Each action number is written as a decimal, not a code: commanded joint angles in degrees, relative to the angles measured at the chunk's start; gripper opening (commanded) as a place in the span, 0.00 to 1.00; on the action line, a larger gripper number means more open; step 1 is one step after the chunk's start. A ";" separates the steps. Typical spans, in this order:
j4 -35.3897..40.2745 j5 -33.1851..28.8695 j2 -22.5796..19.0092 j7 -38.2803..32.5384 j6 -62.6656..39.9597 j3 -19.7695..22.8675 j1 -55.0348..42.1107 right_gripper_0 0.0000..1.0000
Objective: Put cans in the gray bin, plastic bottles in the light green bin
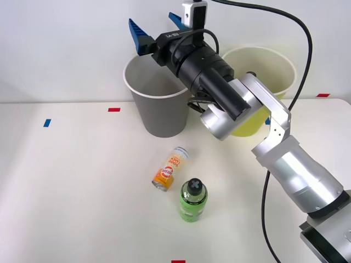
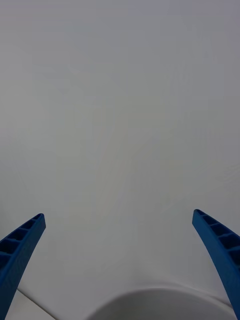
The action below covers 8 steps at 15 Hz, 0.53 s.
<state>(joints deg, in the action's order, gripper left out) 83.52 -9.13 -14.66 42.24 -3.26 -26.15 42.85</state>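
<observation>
White table (image 1: pixel 71 186): one can (image 1: pixel 170 168); one bottle (image 1: pixel 193 200); two bins; claw (image 1: pixel 158 28) spread.

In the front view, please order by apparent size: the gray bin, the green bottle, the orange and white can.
1. gray bin, clearly largest.
2. green bottle.
3. orange and white can, slimmer; it lies farther back, so this gap is uncertain.
</observation>
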 commanded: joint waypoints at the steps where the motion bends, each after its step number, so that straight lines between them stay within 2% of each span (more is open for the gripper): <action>1: 1.30 -0.18 -1.95 -0.05 3.61 0.22 -1.10 1.00; 4: 10.00 -0.01 -5.11 -0.14 3.70 1.37 -6.37 1.00; 8: 21.95 0.08 -7.84 -0.14 3.70 6.11 -16.75 1.00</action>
<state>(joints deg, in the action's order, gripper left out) 102.58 -9.13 -21.74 42.11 0.43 -21.76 28.87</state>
